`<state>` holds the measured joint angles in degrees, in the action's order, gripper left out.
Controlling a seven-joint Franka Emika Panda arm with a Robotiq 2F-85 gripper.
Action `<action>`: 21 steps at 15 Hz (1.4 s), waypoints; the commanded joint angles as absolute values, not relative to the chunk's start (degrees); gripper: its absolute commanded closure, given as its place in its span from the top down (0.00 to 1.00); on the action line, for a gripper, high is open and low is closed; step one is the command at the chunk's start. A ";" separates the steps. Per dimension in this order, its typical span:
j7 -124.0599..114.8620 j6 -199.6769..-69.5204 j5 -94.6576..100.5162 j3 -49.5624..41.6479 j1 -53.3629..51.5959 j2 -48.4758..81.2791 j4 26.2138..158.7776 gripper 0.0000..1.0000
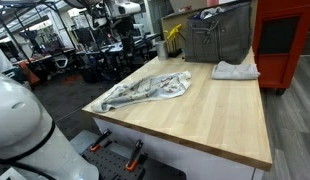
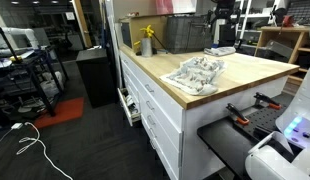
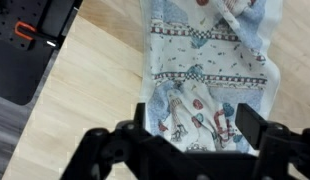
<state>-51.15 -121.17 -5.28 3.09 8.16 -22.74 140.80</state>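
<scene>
A crumpled white cloth (image 3: 205, 60) printed with blue and red figures lies on the wooden table top (image 3: 85, 110). In the wrist view my gripper (image 3: 198, 125) hangs right over the near end of this cloth. Its two black fingers (image 3: 253, 125) stand wide apart, one on each side of the printed fabric, and hold nothing. Both exterior views show the same cloth (image 1: 147, 90) (image 2: 198, 72) spread along one edge of the table. I can make out the gripper itself in both exterior views.
A second, plain white cloth (image 1: 236, 70) lies at the far side of the table by a grey fabric bin (image 1: 217, 38). A yellow object in a metal cup (image 2: 147, 40) stands at the back. Black clamps with orange handles (image 3: 25, 35) sit below the table edge. A red cabinet (image 1: 287, 40) stands beyond.
</scene>
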 commanded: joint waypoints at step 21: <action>-74.73 -140.15 -2.29 -1.99 7.64 -2.89 140.34 1.00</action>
